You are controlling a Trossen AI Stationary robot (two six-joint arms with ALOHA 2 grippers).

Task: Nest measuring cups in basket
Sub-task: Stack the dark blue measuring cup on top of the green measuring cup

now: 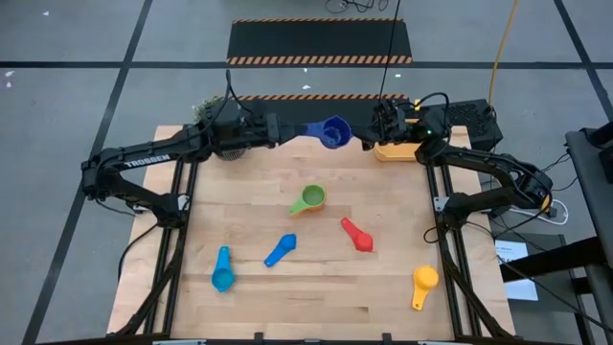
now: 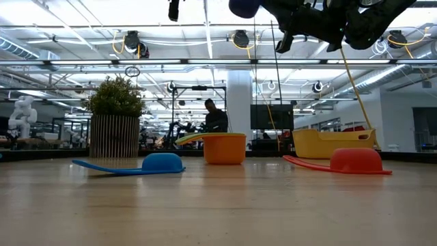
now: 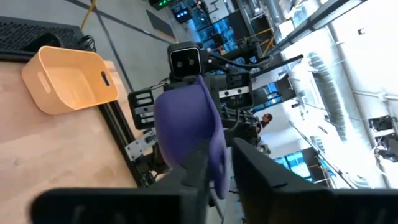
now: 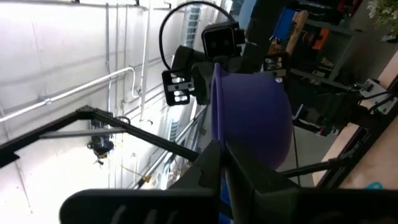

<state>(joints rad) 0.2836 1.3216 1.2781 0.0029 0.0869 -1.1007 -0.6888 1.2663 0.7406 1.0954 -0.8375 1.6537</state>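
Observation:
The dark blue measuring cup (image 1: 333, 132) hangs high over the table's far edge, between my two grippers. My left gripper (image 1: 295, 129) comes at it from the left and my right gripper (image 1: 367, 137) from the right, and both are shut on it. The yellow-orange basket (image 1: 395, 151) stands on the table's far right corner, partly under my right arm. Green (image 1: 308, 199), red (image 1: 356, 234), blue (image 1: 280, 250), teal (image 1: 222, 269) and orange (image 1: 422, 285) cups lie loose on the tabletop. My left gripper (image 3: 219, 165) has the cup's flat handle (image 3: 217, 177) between its two fingers, seen edge-on. The fingers reach in level from the table's left. The cup is clear of the table. My right gripper (image 4: 225, 155) pinches the bowl's wall at the rim (image 4: 219, 140), opposite the handle. One finger is on the mouth side and one on the outer bulge. The fingers come from the table's right, slanting a little upward.
A potted plant (image 1: 215, 115) stands at the far left corner, under my left arm. The loose cups lie spread over the middle and near half of the wooden table (image 1: 383, 307). In the low view a person (image 2: 216, 116) shows in the room behind.

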